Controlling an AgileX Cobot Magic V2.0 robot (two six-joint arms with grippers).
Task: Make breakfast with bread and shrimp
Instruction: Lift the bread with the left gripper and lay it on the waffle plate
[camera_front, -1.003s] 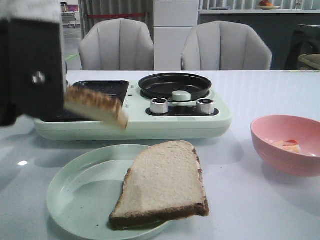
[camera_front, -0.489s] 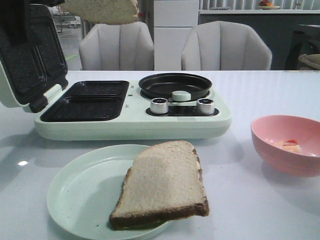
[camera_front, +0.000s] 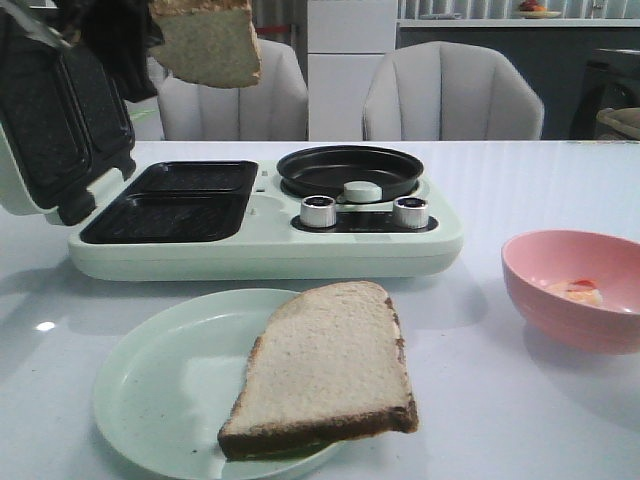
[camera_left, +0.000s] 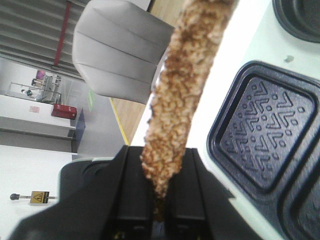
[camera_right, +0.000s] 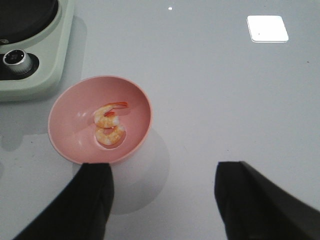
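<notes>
- Left tool (camera_left: 160, 200): closed on the left edge of one bread slice (camera_front: 207, 42). The slice is carried high, above and behind the breakfast maker's (camera_front: 265, 235) open left end, well clear of its surface. In the left wrist view the slice stands edge-on between the two fingers, clamped only at one end.
- Breakfast maker: lid (camera_front: 60, 120) raised to the left; the two dark sandwich plates (camera_front: 175, 203) are exposed and bare. The round pan (camera_front: 350, 170) sits on its right half, with two knobs (camera_front: 365, 212) in front of it.
- Second bread slice (camera_front: 325, 370): lies flat on the pale green plate (camera_front: 160, 390) in front of the breakfast maker, overhanging the plate's right rim.
- Shrimp (camera_right: 110, 125): two pieces in the pink bowl (camera_right: 135, 107), on the tabletop (camera_right: 225, 90) to the right of the breakfast maker.
- Right tool (camera_right: 162, 195): wide apart and holding nothing, hanging above the tabletop just beside the pink bowl.
- Risk, judged: the grip is at one end only, so the soft slice may bend, tear or slip out during lowering.
- Risk, judged: an edge-on descent could land the slice across the ridge between the two sandwich plates, or catch it on the raised lid.
</notes>
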